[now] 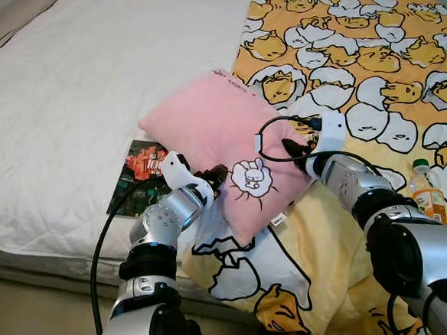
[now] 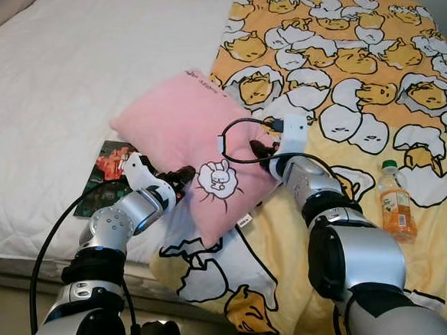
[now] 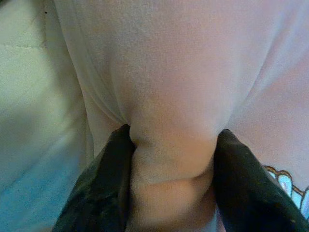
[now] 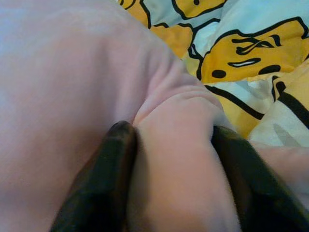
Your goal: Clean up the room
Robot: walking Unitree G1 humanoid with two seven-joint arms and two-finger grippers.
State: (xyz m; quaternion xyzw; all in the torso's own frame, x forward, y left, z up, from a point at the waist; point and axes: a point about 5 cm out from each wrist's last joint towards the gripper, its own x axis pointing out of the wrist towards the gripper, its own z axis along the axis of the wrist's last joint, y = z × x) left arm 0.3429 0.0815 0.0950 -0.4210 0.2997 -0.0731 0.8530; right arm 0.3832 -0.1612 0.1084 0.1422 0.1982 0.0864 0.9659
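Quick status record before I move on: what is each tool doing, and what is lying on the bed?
left tool: shut on the pink pillow, pinching a fold at its near left edge
right tool: shut on the same pillow, pinching its right edge
pillow: lies on the bed, partly on the white sheet, partly on the yellow blanket
book: flat on the sheet, partly under the pillow
bottle: on the blanket, to the right of the right arm

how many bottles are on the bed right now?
1. The bottle lies on the yellow patterned blanket, on the robot's right, apart from the pink pillow. Folds in the blanket could hide others.
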